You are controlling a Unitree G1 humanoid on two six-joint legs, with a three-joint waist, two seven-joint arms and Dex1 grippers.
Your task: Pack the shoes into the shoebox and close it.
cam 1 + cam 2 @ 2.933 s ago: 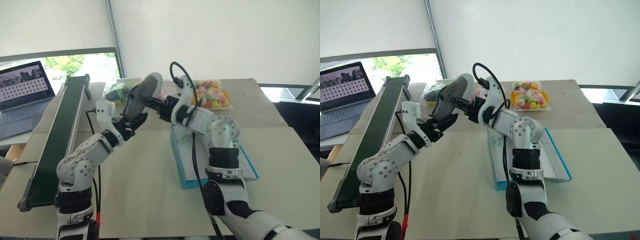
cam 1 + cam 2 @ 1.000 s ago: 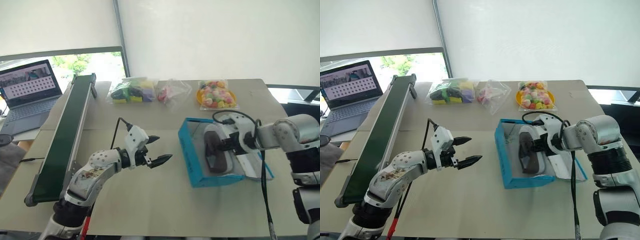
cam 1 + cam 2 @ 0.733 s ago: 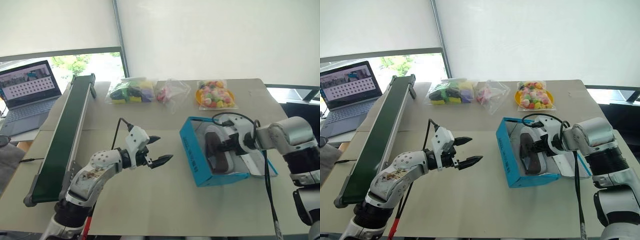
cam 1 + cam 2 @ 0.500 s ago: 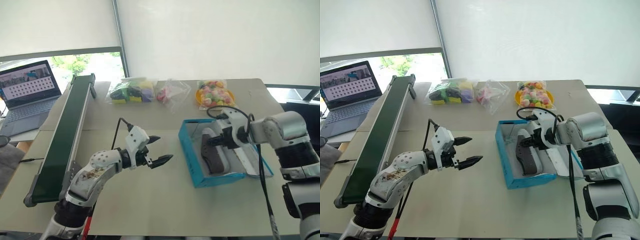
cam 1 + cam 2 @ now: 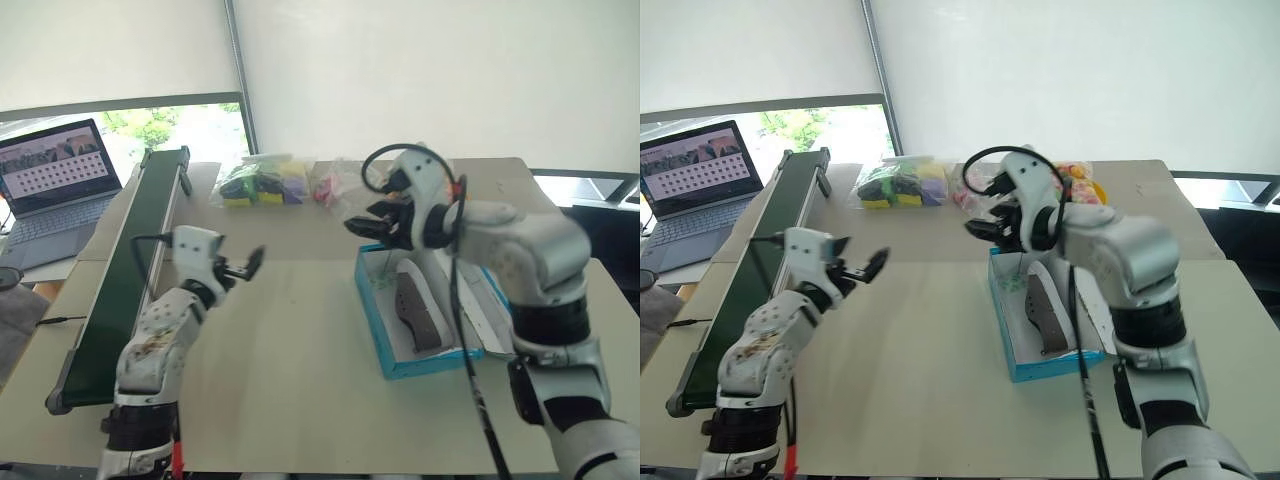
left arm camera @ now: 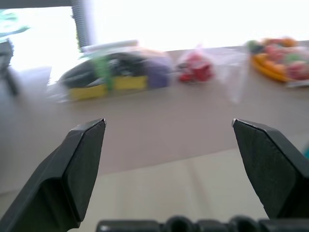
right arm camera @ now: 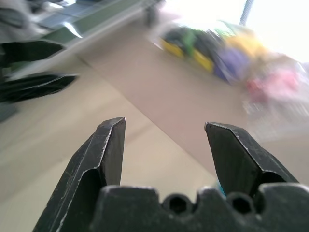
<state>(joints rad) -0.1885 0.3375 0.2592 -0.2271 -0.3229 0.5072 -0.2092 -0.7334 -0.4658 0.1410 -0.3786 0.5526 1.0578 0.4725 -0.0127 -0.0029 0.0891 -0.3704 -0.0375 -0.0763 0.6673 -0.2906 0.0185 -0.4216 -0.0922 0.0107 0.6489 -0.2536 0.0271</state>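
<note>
The bright blue shoebox [image 5: 372,310] stands open right of the table's middle, its lid [image 5: 497,312] folded out to the right. One dark grey shoe [image 5: 416,312] lies inside it on its side. My right gripper [image 5: 365,228] hangs open and empty above the box's far left corner, pointing left; its wrist view shows both fingers [image 7: 108,145] spread over bare table. My left gripper [image 5: 246,266] is open and empty too, held up over the table near the conveyor, well left of the box.
A long green conveyor belt [image 5: 130,270] runs along the left side, with a laptop [image 5: 55,185] beyond it. Clear bags of colourful items [image 5: 262,182] lie at the table's far edge, and a bag of candies [image 5: 1082,182] sits behind my right arm.
My right gripper moved away from the shoe toward the left. The left gripper swung left toward the conveyor. The shoe stays in the box.
</note>
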